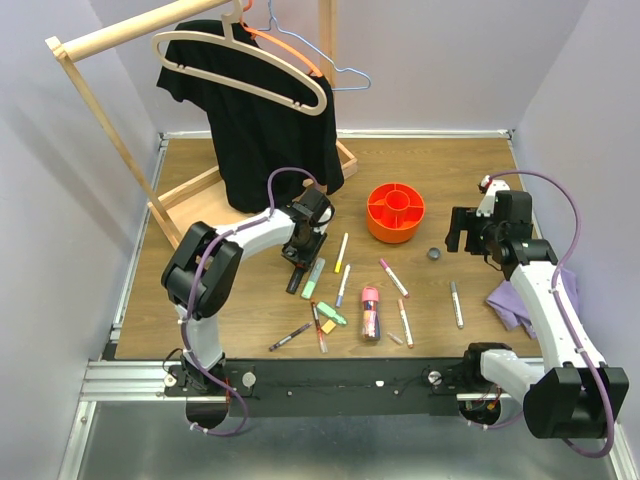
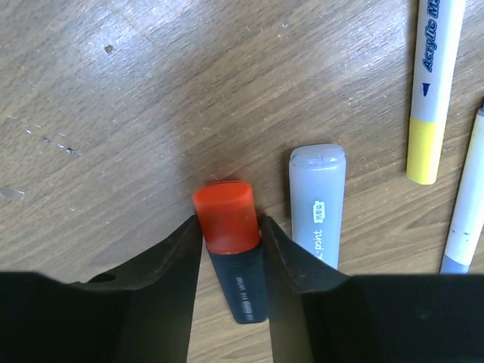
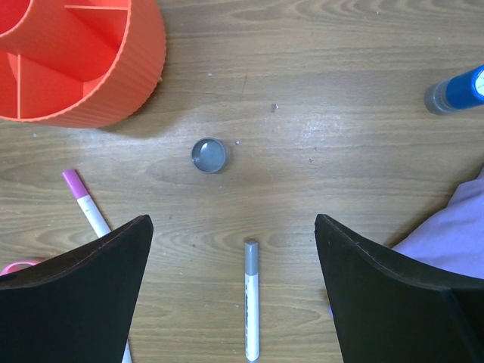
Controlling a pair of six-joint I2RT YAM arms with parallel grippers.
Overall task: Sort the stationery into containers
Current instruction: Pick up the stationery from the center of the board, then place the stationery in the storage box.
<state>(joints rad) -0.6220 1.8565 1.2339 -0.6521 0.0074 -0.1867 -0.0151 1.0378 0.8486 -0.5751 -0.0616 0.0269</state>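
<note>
organiser [image 1: 392,233] orange | highlighter [image 2: 225,215] orange cap, blk body | cloth [image 1: 515,300] lilac

Pale lilac walls [image 1: 70,230] close in a wood-grain table [image 1: 430,165] on three sides, with a grey metal rail [image 1: 130,375] along its near edge. At the back left a wooden rack [image 1: 100,110] carries a black garment [image 1: 265,140] on a cream hanger [image 1: 240,62], beside an orange hanger [image 1: 290,48] and what looks like a thin wire hanger [image 1: 345,78]; a lilac cloth [image 1: 515,300] lies at the right
</note>
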